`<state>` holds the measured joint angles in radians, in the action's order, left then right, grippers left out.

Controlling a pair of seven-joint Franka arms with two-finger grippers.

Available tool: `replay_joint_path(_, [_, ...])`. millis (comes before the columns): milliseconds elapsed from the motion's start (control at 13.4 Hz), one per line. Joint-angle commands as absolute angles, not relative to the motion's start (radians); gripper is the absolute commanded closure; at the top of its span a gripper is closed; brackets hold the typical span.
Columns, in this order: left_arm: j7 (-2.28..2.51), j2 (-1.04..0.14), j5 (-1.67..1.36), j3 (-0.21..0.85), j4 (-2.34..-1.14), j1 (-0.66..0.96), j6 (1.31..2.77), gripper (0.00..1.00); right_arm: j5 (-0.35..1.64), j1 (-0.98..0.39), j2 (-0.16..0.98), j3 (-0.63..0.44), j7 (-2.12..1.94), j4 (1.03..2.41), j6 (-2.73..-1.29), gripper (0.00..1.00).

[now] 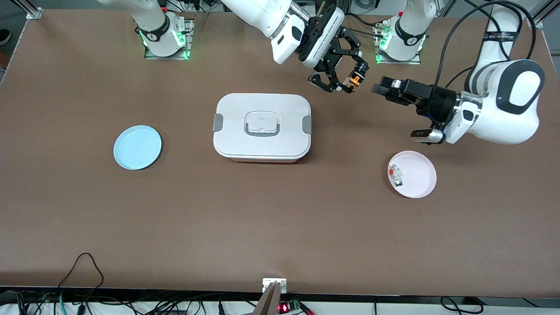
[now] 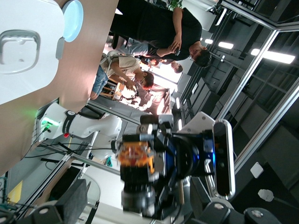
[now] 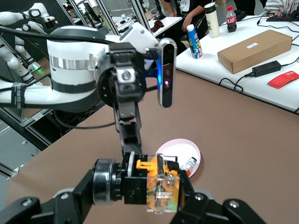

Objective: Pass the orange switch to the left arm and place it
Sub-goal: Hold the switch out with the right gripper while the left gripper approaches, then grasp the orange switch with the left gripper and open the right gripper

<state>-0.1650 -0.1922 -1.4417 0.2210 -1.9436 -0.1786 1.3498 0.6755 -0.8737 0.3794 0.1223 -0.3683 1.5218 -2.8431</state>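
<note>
**Switch held aloft between the arms**

Box [image 1: 262, 127] sits mid-table, lid on. Right gripper [image 1: 345, 83] is up over bare table beside the box, clamped on the orange switch [image 1: 353, 80]. Left gripper [image 1: 379, 89], fingers apart, points at the switch, just clear of it.
</note>
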Motion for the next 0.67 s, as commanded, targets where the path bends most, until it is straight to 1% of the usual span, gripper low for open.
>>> replay_joint_path(0, [-0.184, -0.193, -1.489, 0.258, -1.959, -0.17, 1.396, 0.04, 0.689, -0.888, 0.38, 0.11, -0.365, 1.508, -2.855, 0.97])
replay_joint_path(74, [-0.187, -0.202, -1.489, 0.258, -1.959, -0.17, 1.385, 0.08, 0.689, -0.888, 0.38, 0.11, -0.367, 1.508, -2.855, 0.97])
replay_joint_path(298, [-0.204, -0.21, -1.491, 0.301, -1.959, -0.172, 1.378, 0.17, 0.687, -0.888, 0.38, 0.11, -0.367, 1.508, -2.855, 0.97])
replay_joint_path(372, [-0.209, -0.216, -1.491, 0.301, -1.959, -0.172, 1.378, 0.24, 0.689, -0.888, 0.38, 0.11, -0.365, 1.508, -2.855, 0.97])
replay_joint_path(447, [-0.209, -0.219, -1.491, 0.301, -1.95, -0.173, 1.378, 0.33, 0.687, -0.888, 0.382, 0.11, -0.367, 1.508, -2.855, 0.97])
replay_joint_path(521, [-0.2, -0.219, -1.491, 0.301, -1.947, -0.179, 1.378, 0.38, 0.687, -0.888, 0.382, 0.11, -0.367, 1.508, -2.855, 0.97])
replay_joint_path(596, [-0.207, -0.219, -1.491, 0.301, -1.947, -0.181, 1.367, 0.48, 0.687, -0.888, 0.382, 0.11, -0.367, 1.508, -2.855, 0.97])
